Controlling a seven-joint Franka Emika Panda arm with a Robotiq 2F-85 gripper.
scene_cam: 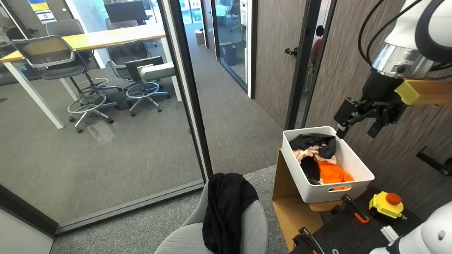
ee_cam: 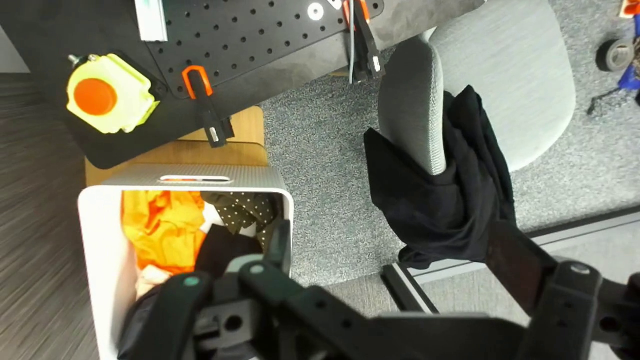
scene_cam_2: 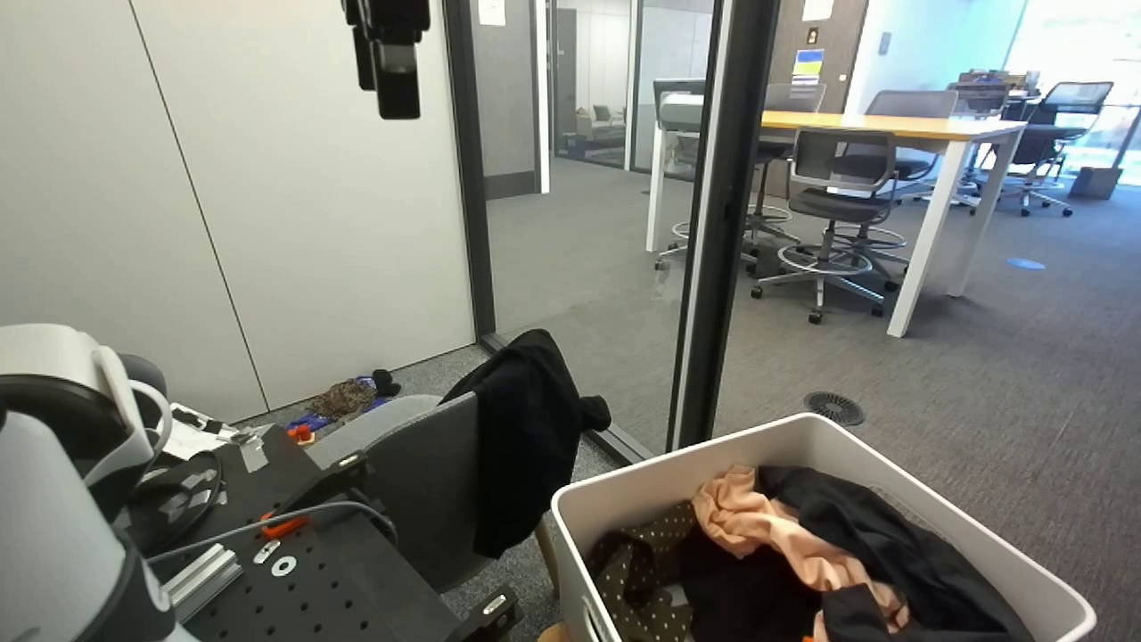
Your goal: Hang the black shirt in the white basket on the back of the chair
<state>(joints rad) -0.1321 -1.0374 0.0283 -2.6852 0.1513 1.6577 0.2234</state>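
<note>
A black shirt (scene_cam: 224, 211) is draped over the backrest of the grey chair (scene_cam: 256, 225). It also hangs there in an exterior view (scene_cam_2: 526, 446) and in the wrist view (ee_cam: 430, 210). The white basket (scene_cam: 353, 160) holds a crumpled pile of clothes: orange, peach, dotted and black or dark pieces. The basket also shows in an exterior view (scene_cam_2: 655, 486) and in the wrist view (ee_cam: 102, 240). My gripper (scene_cam: 357, 132) is open and empty, high above the basket and chair and apart from both. Its fingers are spread wide in the wrist view (ee_cam: 395, 250).
The basket stands on a wooden stand (scene_cam: 286, 208) beside a black perforated table (scene_cam: 348, 231). Clamps and a yellow box with a red button (scene_cam: 386, 204) sit on that table. A glass wall with a dark frame (scene_cam_2: 726, 223) stands behind the chair. A wood-grain wall borders the basket.
</note>
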